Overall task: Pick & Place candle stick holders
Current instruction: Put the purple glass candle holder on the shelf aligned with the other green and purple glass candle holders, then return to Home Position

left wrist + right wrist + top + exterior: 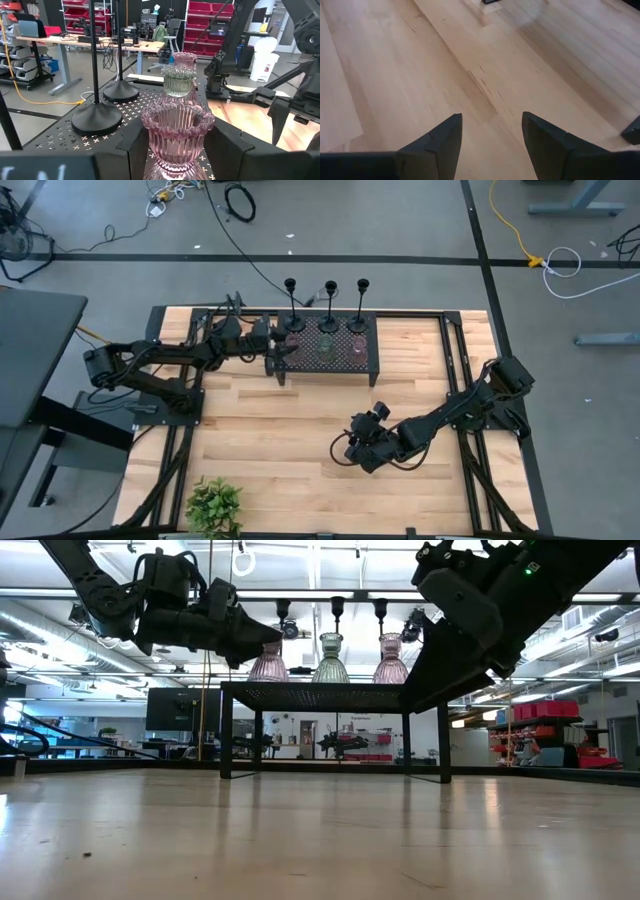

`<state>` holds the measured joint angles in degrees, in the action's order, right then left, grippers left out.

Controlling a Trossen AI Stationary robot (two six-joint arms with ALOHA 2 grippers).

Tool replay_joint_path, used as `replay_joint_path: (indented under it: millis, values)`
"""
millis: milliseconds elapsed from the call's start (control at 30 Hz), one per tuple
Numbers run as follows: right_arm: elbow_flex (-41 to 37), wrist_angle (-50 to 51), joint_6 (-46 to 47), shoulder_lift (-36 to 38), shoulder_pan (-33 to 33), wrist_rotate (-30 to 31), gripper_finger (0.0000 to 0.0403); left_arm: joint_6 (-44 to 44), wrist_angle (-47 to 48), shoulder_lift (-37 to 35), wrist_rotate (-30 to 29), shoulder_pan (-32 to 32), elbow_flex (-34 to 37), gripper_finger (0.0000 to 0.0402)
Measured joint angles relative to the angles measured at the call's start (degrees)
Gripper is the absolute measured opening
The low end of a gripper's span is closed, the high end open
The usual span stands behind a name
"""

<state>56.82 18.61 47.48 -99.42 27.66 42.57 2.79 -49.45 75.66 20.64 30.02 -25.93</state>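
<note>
While six candle stick holders are all standing on the black perforated stand (372, 360) at the far middle of the table (300, 440), only one is being engaged. Nearest pink glass holder (177, 132) sitting between the left gripper (172, 150) fingers, dark pads flanking its waist on both sides, apparently still touching or just letting go; not raised from the mesh top as far as the low view is showing. Grip therefore being judged as letting go or about to let go of the glass, already set down. Green glass holder (178, 82) and second pink glass holder (184, 61) lining up beyond it in one row, untouched. Three black metal holders standing upright in a row along the stand's far edge: left stem (291, 302), middle stem (330, 304), right stem (363, 302), round feet resting on the mesh. Right gripper (492, 137) hovering over bare wood in the near right part of the table, well apart from the stand, fingers spread with nothing between them, apparently waiting. Green leafy plant (214, 507) sitting at the near left edge, playing no part. Progress being judged as late: no holder lying off the stand, five of six already placed, the last one being released.
</note>
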Motion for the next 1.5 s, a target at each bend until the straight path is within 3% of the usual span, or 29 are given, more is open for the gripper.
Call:
replay_joint_path:
  millis: [333,500,733,1067,1500]
  values:
    - [0.0,0.0,-0.1,0.0,0.0,0.0,0.0205,1.1,-0.3,0.0,-0.1,-0.1,0.0,0.0268]
    - [0.0,0.0,-0.2,0.0,0.0,0.0,0.0205,1.0,-2.8,-0.5,-0.1,-0.7,0.0,0.0295]
    - [0.0,0.0,-0.4,0.0,0.0,0.0,0.0205,0.5,-3.1,-3.0,-3.1,-0.6,-0.1,0.03]
    - [0.0,-0.2,-0.4,0.0,0.0,0.0,0.0205,1.0,-0.3,-8.8,-2.6,0.9,-0.1,0.03]
    - [0.0,-0.2,-0.4,0.0,0.0,0.0,0.0205,2.7,22.8,-26.9,-1.9,1.2,-0.1,0.03]
